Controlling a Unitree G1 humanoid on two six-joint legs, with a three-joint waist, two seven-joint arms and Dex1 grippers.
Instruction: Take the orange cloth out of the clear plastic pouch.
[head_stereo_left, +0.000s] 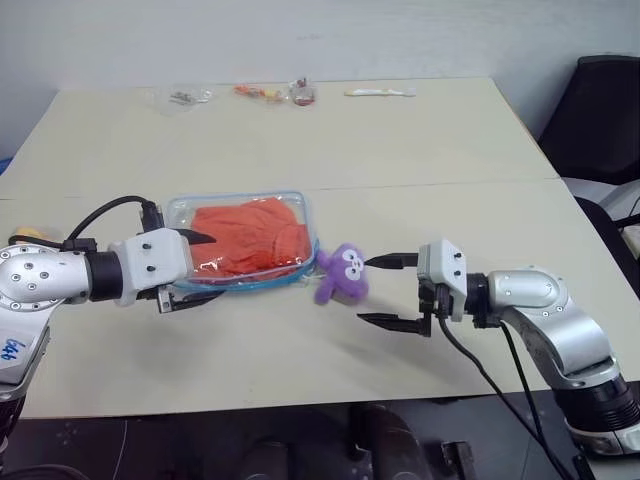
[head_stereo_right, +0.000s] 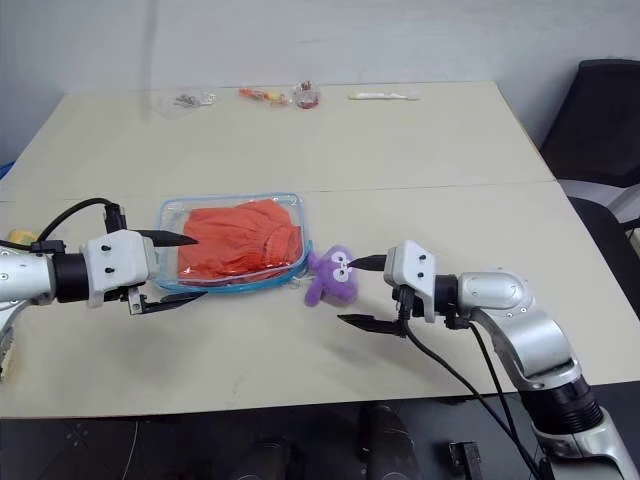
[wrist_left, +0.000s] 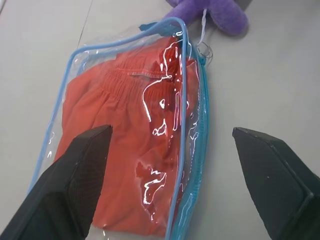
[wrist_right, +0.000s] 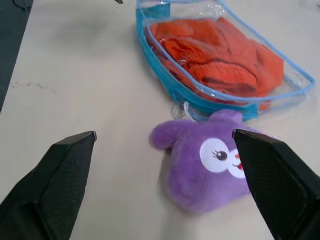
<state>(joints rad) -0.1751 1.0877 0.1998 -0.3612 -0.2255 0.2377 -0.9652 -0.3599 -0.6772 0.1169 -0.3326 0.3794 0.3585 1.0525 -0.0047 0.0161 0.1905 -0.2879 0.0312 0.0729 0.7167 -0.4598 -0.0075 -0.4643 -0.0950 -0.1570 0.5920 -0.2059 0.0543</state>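
A: Where's the cloth (head_stereo_left: 250, 238)?

B: Inside the pouch (head_stereo_left: 243, 204), which lies flat on the table (head_stereo_left: 400, 140) with its long axis running left to right. The cloth fills most of it.

A: Which arm is nearer?

B: The left gripper (head_stereo_left: 195, 267). It sits at the pouch's left end, pointing along the long axis, jaws wide apart with 1 finger over the pouch's top face and 1 at its near edge. Nothing is held, and I can't tell whether a finger touches the plastic.

A: And the right gripper (head_stereo_left: 391, 291)?

B: Also spread wide and holding nothing. It points left at a purple plush (head_stereo_left: 341, 273) that lies just beside the pouch's right end, between that gripper and the pouch.

A: So what does the move turn on?

B: Probably the opening. In the right wrist view the blue zipper trim (wrist_right: 200, 90) at the plush end looks closed, and the plush seems to be tied to it. My guess is that the left holds the pouch down while the right reaches for the plush.

A: Materials?

B: The pouch is glossy, clear, floppy plastic, throwing glare, and likely to slide. The cloth is soft, wrinkled, bright orange, with a gathered band across it. It should pinch easily.
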